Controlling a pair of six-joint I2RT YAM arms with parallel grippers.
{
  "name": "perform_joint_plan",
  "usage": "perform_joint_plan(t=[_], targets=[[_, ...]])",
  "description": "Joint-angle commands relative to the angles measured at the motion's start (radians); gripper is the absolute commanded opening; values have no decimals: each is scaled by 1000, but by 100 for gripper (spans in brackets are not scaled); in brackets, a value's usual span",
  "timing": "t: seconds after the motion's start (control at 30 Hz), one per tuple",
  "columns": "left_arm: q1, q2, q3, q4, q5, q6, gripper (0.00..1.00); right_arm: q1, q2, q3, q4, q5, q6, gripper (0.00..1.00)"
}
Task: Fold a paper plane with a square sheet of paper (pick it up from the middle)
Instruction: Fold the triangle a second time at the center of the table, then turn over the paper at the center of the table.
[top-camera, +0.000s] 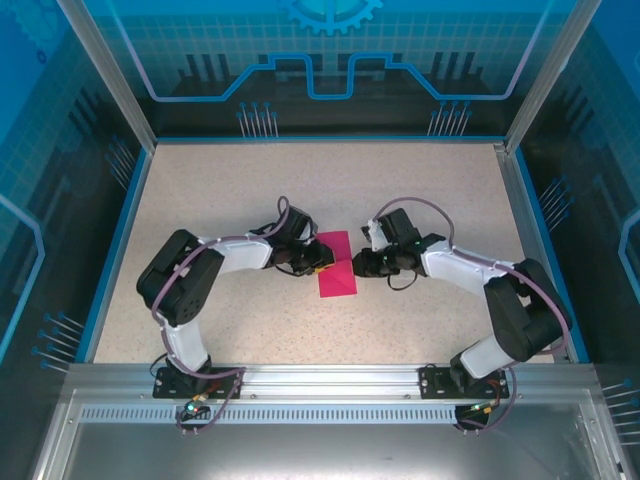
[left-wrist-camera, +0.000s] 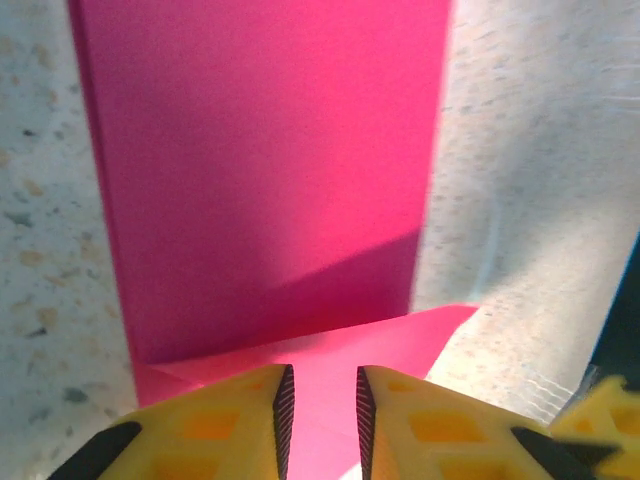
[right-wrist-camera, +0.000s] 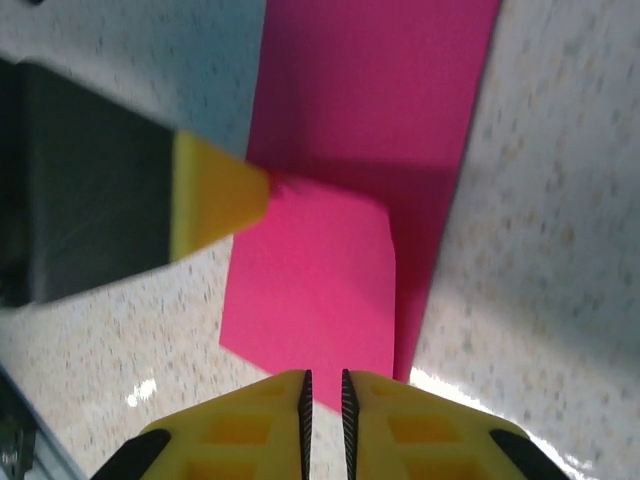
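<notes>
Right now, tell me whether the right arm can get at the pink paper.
Probably yes. The right gripper is at the edge of the paper, with nothing between them; the left gripper sits at its far side.

Plain magenta-pink square sheet of paper (top-camera: 336, 266), beige speckled worktop (top-camera: 300, 190) edged in blue, yellow left hand (left-wrist-camera: 320, 415) and right hand (right-wrist-camera: 323, 400) with black ribbed inner faces, black-and-white arms (top-camera: 240, 255), blue circuit-patterned walls (top-camera: 330, 50).
</notes>
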Motion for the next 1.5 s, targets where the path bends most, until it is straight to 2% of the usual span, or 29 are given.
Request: perform_joint_plan(t=[0.0,0.13,0.3,0.4,0.53,0.7,0.8,1.17,1.3,1.47], targets=[[0,-113,-29,-14,-61,-55,32,4,77,75,25,39,24,19],[0,-163,-112,-3,-116,-94,36,7,153,132,26,59,31,20],[1,-157,-166,46,-94,-121,39,1,209,178,12,99,2,28],[-1,-140,-167,58,-84,-126,39,-3,263,213,0,-5,-65,33],[0,-118,-164,78,-67,-126,37,-27,332,222,24,-149,-164,31],[-1,-103,-157,87,-60,-125,37,-68,316,173,101,-257,-177,30],[0,-96,-146,86,-57,-121,37,-71,306,167,103,-269,-184,30],[-1,-66,-115,84,-49,-121,37,-90,291,139,85,-237,-179,18],[0,-53,-112,110,-28,-125,37,-101,284,130,93,-214,-158,7],[-1,-42,-109,136,-2,-122,38,-127,271,98,147,-248,-109,7]])
